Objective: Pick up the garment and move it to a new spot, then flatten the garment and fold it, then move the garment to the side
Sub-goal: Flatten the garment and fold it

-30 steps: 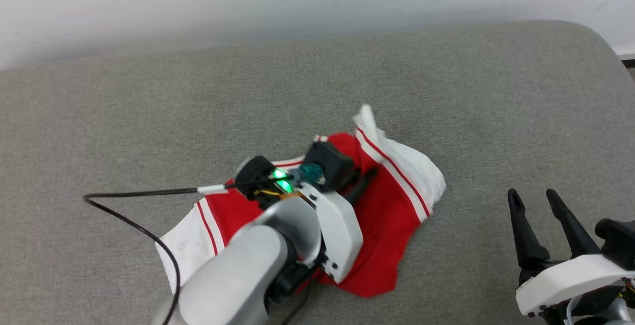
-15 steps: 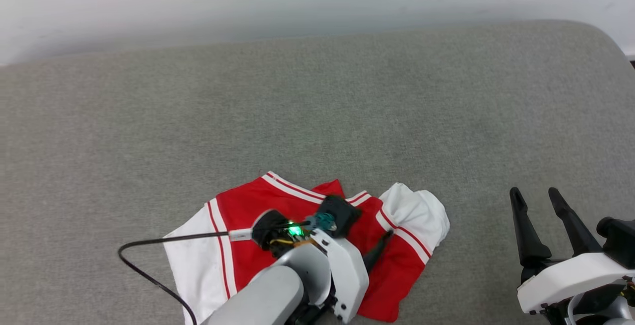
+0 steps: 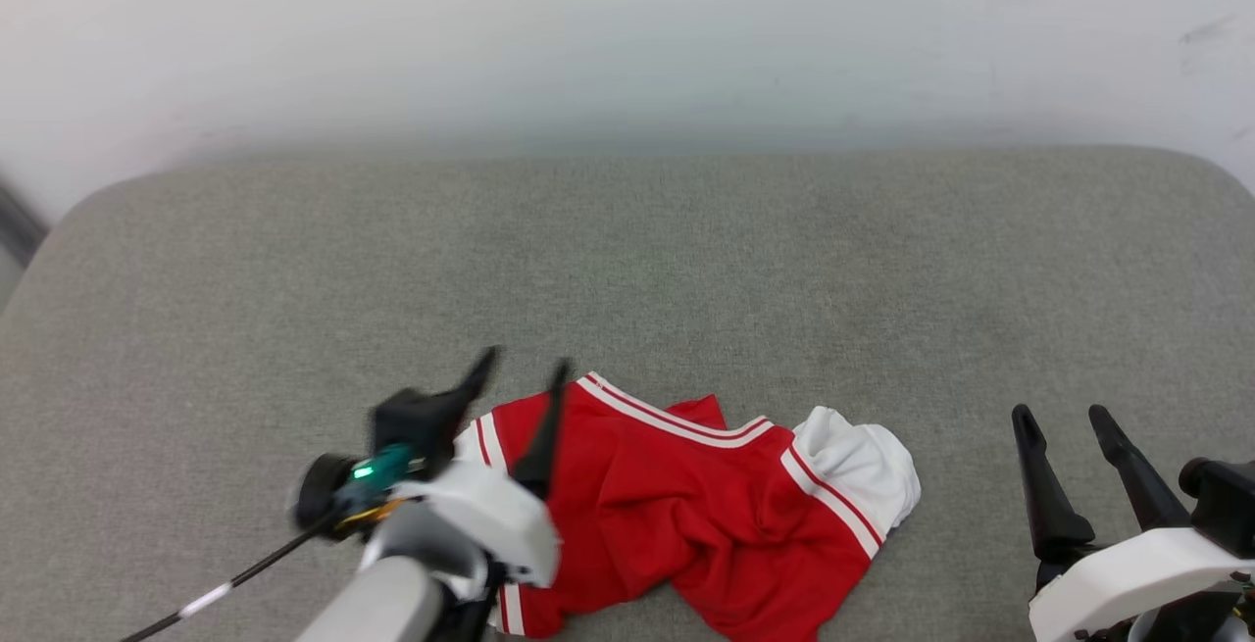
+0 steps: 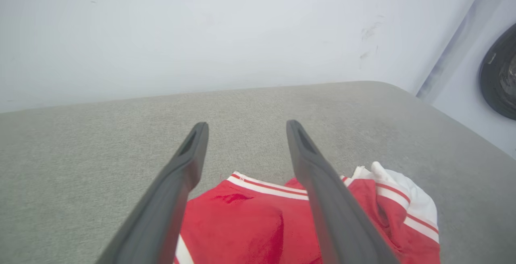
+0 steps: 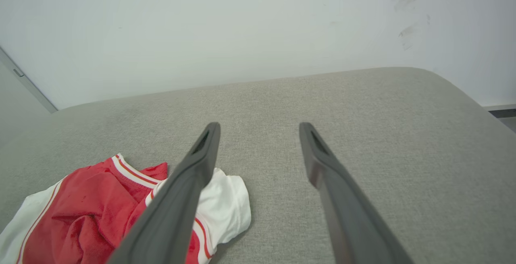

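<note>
Both splayed, empty — left end effector (image 3: 525, 362) half-hiding garment (image 3: 677, 495) sleeve, right end effector (image 3: 1060, 414) apart, hem cropped.

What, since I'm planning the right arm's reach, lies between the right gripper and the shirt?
Bare grey cushion, in the head view, between right gripper and shirt.

Head view: garment (image 3: 686, 515) lies on pad (image 3: 627, 260), at 6 o'clock from pad centre. Left gripper (image 3: 525, 363) sits above garment's 9 o'clock edge; right gripper (image 3: 1060, 414) at 3 o'clock of garment, well apart, over bare pad. Wall (image 3: 627, 34) stands behind pad at 12 o'clock.
</note>
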